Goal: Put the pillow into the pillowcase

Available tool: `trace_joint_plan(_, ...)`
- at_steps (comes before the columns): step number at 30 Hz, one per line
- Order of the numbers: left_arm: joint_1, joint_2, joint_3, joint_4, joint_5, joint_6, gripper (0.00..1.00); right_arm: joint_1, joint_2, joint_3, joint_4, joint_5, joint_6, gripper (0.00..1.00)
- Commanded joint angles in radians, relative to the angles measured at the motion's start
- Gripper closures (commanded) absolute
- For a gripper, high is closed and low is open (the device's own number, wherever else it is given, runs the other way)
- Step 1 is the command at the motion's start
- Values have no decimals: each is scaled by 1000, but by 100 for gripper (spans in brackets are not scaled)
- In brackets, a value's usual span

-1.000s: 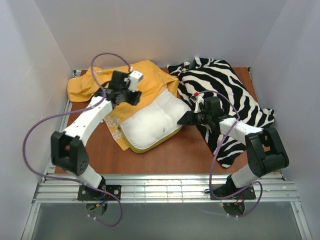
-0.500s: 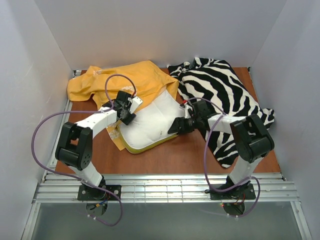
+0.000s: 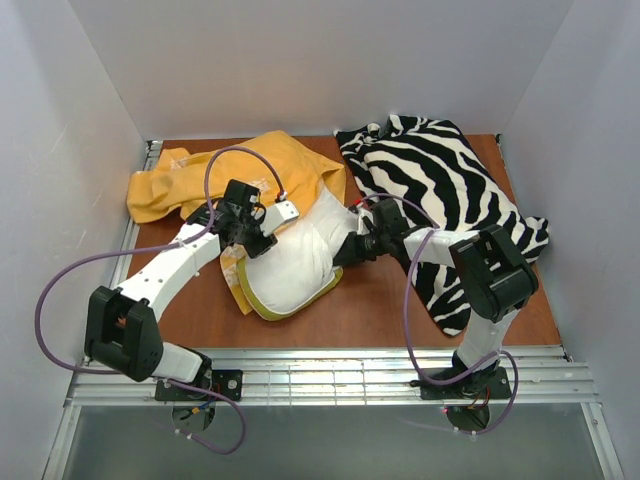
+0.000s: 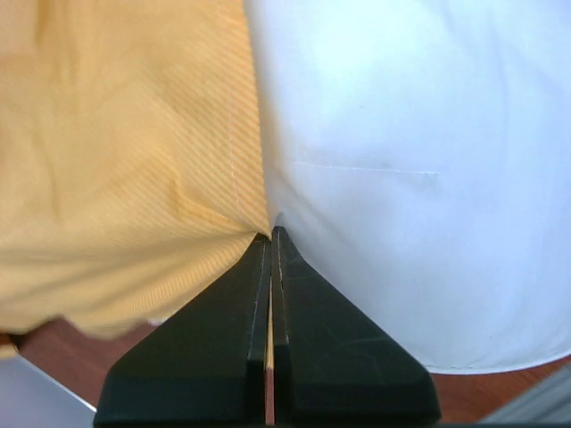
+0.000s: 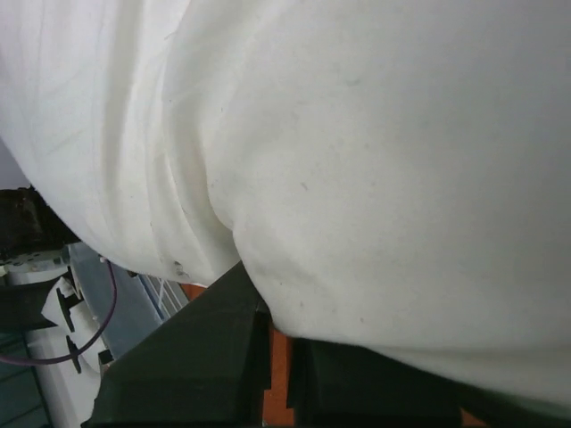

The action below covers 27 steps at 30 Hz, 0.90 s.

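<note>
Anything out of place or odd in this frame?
Nothing spilled or damaged. The pillow sits skewed and squeezed between the left gripper and right gripper, most of it outside the bunched pillowcase. A zebra-striped cloth lies crumpled under the right arm.

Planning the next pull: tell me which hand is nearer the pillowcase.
Left. The left hand is shut on the pillowcase edge beside the pillow; the right hand sits at the pillow's opposite side, off the case.

The pillowcase (image 3: pixel 290 165) hides the pillow (image 3: pixel 295 265) at its far end.
</note>
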Motion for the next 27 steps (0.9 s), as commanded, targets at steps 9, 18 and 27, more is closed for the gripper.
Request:
trace_joint_plan(9, -17, -77, 47, -90, 338, -70, 31, 113, -54, 32, 233, -37, 106, 99)
trace_joint_plan(18, -313, -201, -120, 119, 111, -342, 2, 122, -134, -31, 353, -60, 223, 99)
trace_joint_plan(27, -400, -165, -335, 373, -459, -213, 2, 123, -194, -26, 487, -130, 382, 99)
